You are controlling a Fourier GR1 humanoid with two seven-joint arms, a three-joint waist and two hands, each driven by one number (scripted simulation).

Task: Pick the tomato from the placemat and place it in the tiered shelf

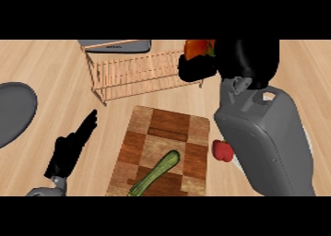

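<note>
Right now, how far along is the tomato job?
Pick looks done: the cutting board holds only a green vegetable, and the right hand is curled round the tomato, mostly hidden. In hand: it hovers at the tiered shelf's right end. Left: set it in and release. A red pepper lies beside the cutting board. The left hand rests open at lower left.

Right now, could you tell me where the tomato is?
In the head view the tomato is at upper right, held in the right hand over the right end of the wooden tiered shelf, well beyond the placemat.
</note>
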